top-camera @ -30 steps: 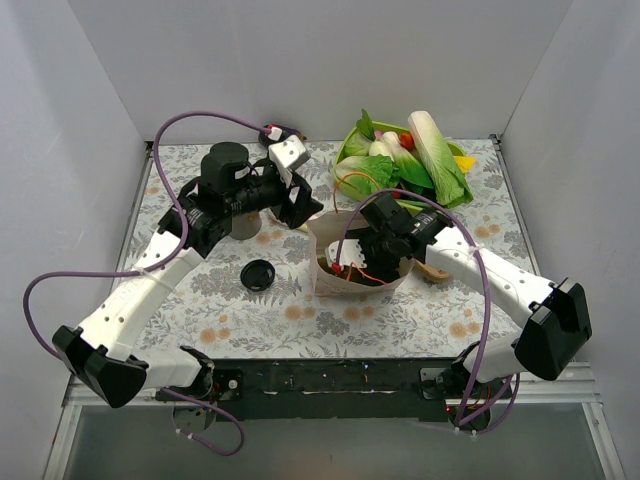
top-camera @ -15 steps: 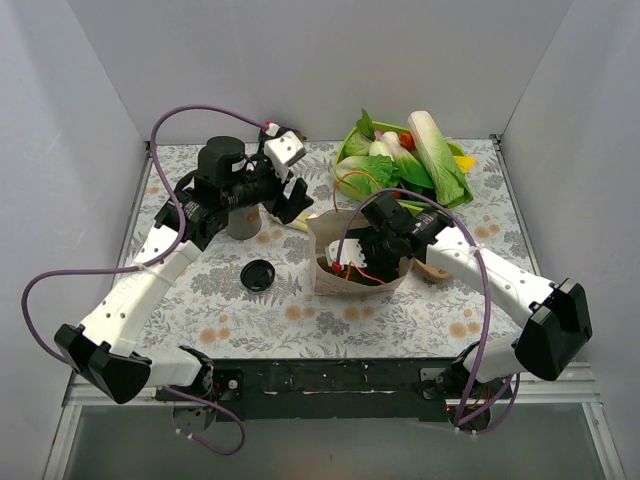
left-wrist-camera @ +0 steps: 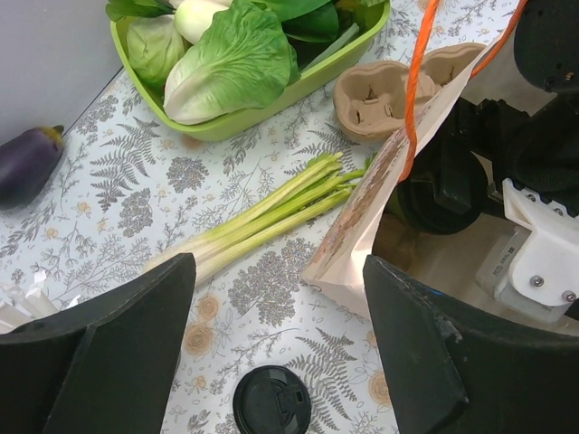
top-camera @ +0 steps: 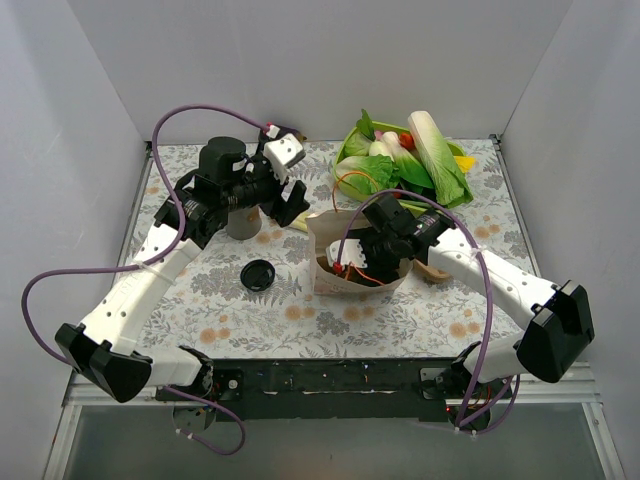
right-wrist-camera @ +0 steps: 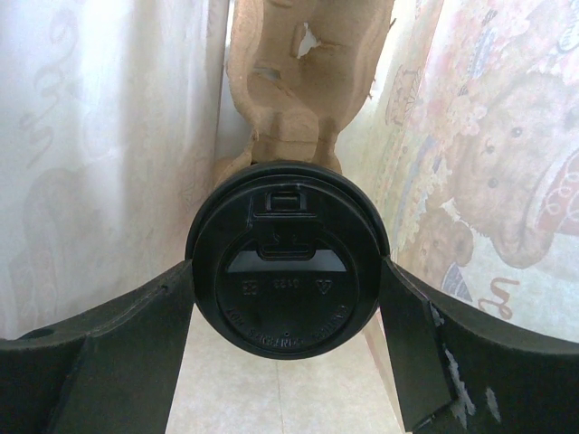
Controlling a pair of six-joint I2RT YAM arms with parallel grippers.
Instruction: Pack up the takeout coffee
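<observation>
Above the table in the overhead view, the right gripper (top-camera: 362,265) is sunk in the mouth of the brown paper bag (top-camera: 335,288), hiding the takeout coffee. The left gripper (top-camera: 292,205) hangs well apart, near the grey cup (top-camera: 242,224).

At the left wrist, matte black fingers (left-wrist-camera: 118,344) spread wide above spring onions (left-wrist-camera: 262,221), holding nothing.

At the right wrist, the jaws clamp the takeout coffee (right-wrist-camera: 288,271) upright. Only its glossy round black top shows, with a moulded pulp carrier (right-wrist-camera: 308,54) just behind.
</observation>
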